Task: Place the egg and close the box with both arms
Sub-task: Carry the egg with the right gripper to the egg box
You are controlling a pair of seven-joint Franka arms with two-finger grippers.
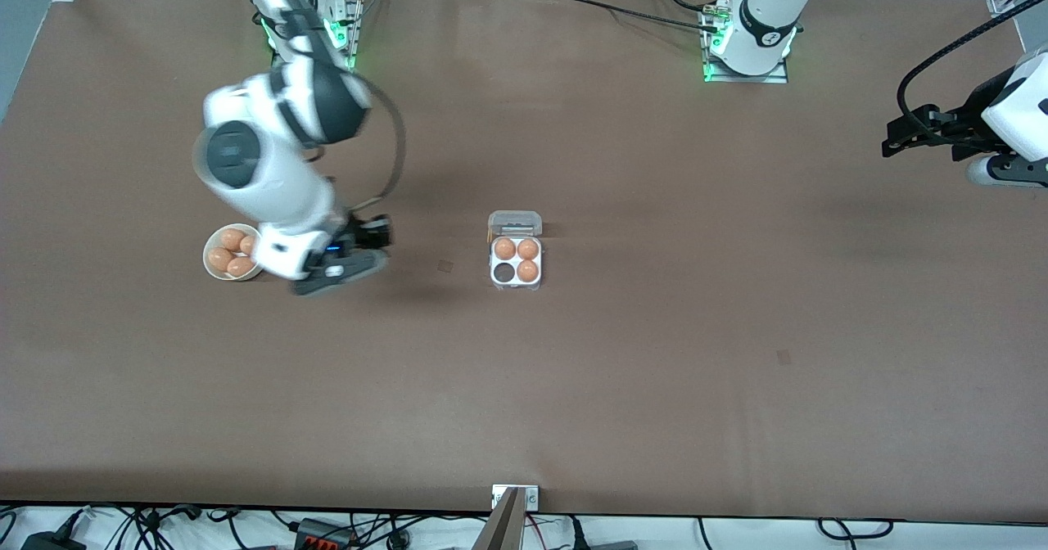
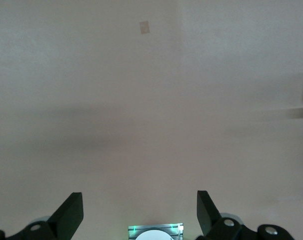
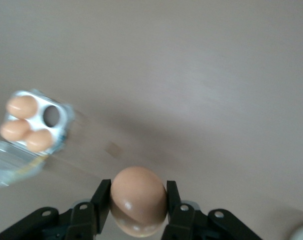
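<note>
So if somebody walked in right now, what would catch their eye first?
Probably the egg pinched in the right pincer, carried above the table between the white bowl of eggs and the box. Next, the box itself, lid open, three cells filled and one empty. The left pincer waits open at its end of the table.

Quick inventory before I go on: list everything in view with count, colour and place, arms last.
table: one, brown, under everything.
box: one, clear plastic, mid-table, lid open; three cells filled, the empty cell on its side nearer the front camera.
eggs in box: three, orange-brown.
bowl: one, white, toward the right arm's end of the table.
eggs in bowl: about four, orange-brown.
egg: one, orange-brown, held in the right hand.
right hand: shut on the egg, over the table between bowl and box.
left hand: open, empty, waiting over bare table.
</note>
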